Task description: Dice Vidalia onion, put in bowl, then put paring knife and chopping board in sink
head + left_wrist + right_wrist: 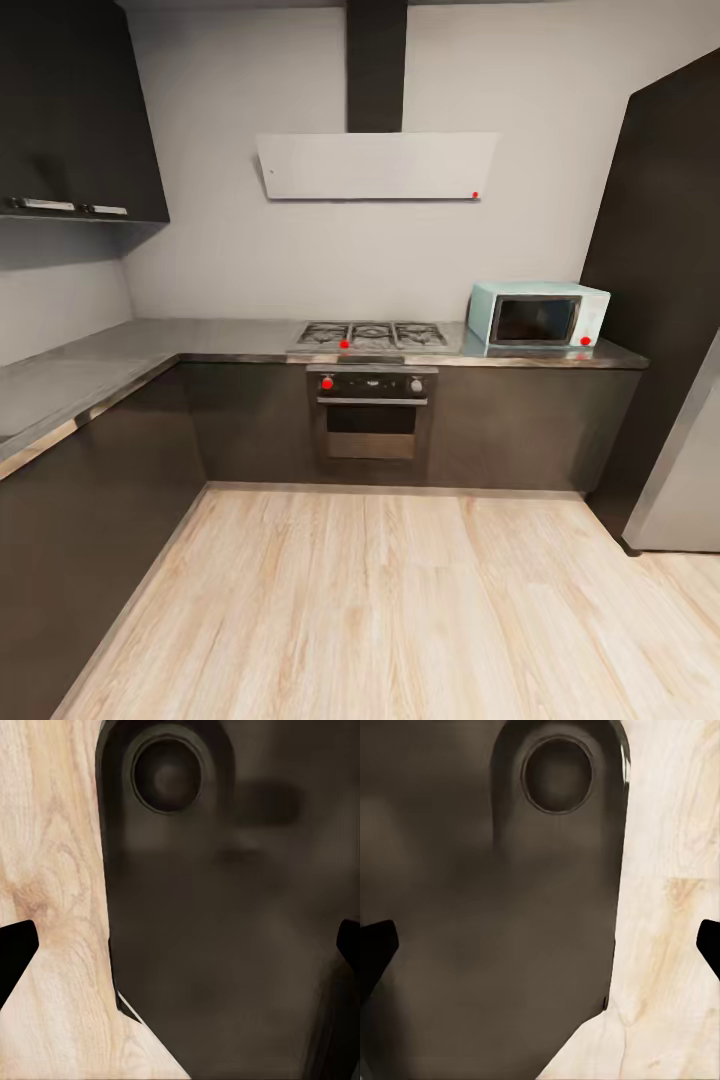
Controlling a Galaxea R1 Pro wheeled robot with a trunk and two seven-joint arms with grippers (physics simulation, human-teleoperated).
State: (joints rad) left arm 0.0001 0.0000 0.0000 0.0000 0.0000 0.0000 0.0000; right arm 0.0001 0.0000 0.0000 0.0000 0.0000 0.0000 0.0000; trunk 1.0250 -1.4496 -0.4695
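A grey countertop (120,352) runs in an L along the left wall and the back wall over dark cabinets. The sink, Vidalia onion, chopping board, paring knife and bowl are out of view. In the left wrist view my left gripper (180,956) is open, its black fingertips (15,952) wide apart over a dark rounded robot part and the wooden floor (52,870). My right gripper (540,949) is open too, with nothing between its fingertips (375,945), above the same kind of dark body and the floor (675,907).
A gas hob (372,335) and oven (372,410) sit mid back wall under a white hood (378,165). A pale blue microwave (538,314) stands at the counter's right end beside a tall dark unit (665,280). Light wooden floor (390,600) lies ahead.
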